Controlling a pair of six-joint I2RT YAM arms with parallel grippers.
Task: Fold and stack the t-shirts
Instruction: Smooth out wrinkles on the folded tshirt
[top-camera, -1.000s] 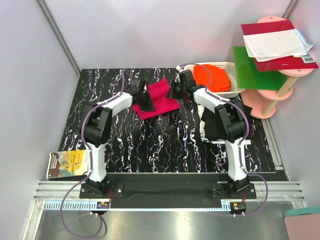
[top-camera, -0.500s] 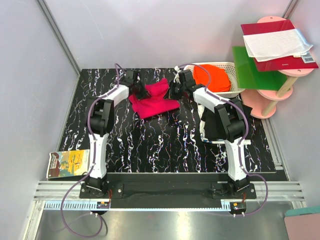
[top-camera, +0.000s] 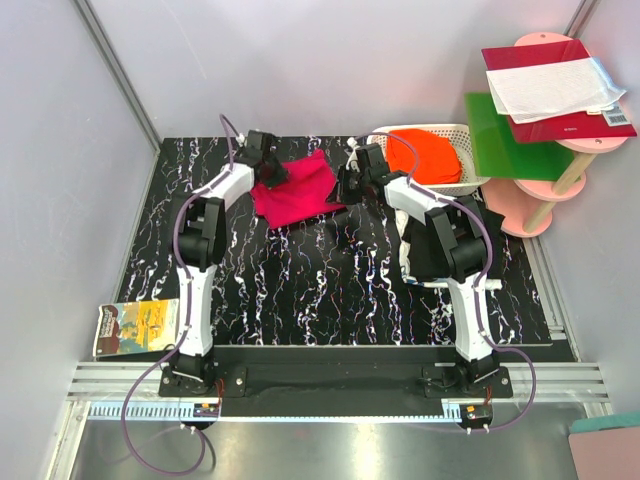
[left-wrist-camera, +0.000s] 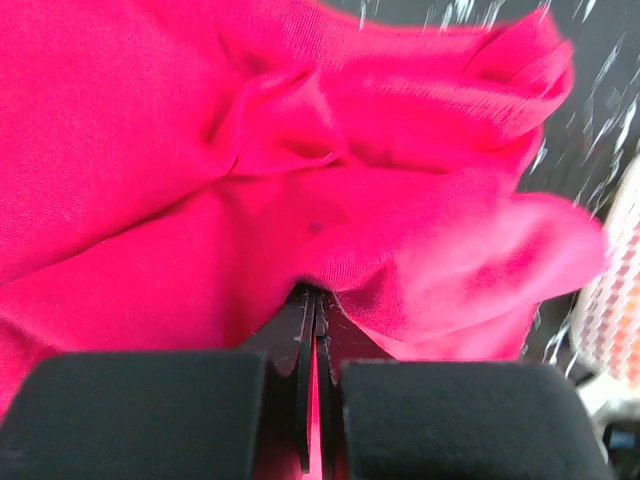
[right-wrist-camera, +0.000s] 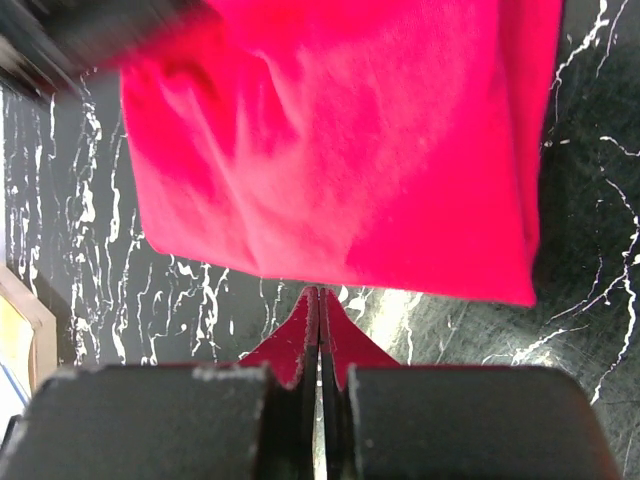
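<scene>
The pink t-shirt (top-camera: 295, 190) is at the far edge of the tabletop (top-camera: 300, 290), about in the middle. It is lying between the two arms. The left claw (left-wrist-camera: 313, 300) is pressed together and pinches a bunch of the pink cloth at the shirt's left end. The right claw (right-wrist-camera: 320, 300) is pressed together too, but no cloth shows between its fingers, so it holds nothing.

This looks like the start of the folding step. The left claw has the shirt by its left end and seems to be pulling it open so it can lie flat. It is not flat yet. The left wrist view shows lumps and folds in the cloth.

The next move probably needs both claws to grip the shirt and go the same way at the same speed. The cloth should stay a little tight so it lands smooth on the bare tabletop nearer the arms. If one claw lets go too soon, the shirt could drop in a heap.

The shirt's long way runs left to right, along the far edge. It comes to a corner on the near side. The pictures do not show which end is the neck.

An orange t-shirt (top-camera: 430, 155) waits in the white basket (top-camera: 470, 160) at the far right corner.
</scene>
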